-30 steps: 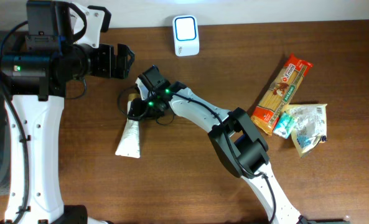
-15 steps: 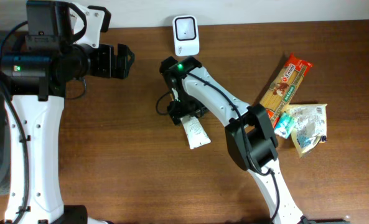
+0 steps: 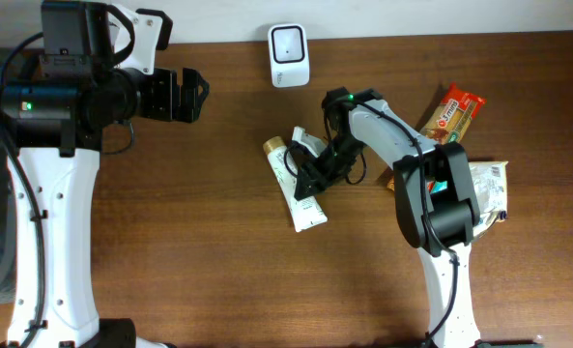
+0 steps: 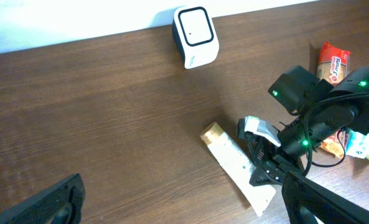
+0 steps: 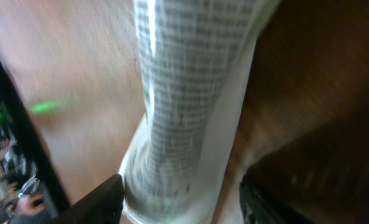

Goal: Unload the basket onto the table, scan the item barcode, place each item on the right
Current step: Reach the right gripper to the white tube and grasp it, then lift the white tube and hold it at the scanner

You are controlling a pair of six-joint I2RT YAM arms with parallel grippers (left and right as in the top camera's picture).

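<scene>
The item is a white tube with a gold cap. It lies flat on the brown table, cap toward the upper left, below the white scanner. My right gripper reaches over the tube's lower half. The right wrist view is blurred: the printed tube runs between my fingers, and the table shows on both sides of it. I can make out no barcode. My left gripper hangs open far to the left of the tube, holding nothing.
An orange pasta packet and a white plastic bag lie at the right, close to the right arm. The table's back edge meets the wall just behind the scanner.
The right gripper carried the tube from the left of the table to below the scanner. It has since swung right, and the tube now lies flat, cap at the upper left. The left arm has not moved.
</scene>
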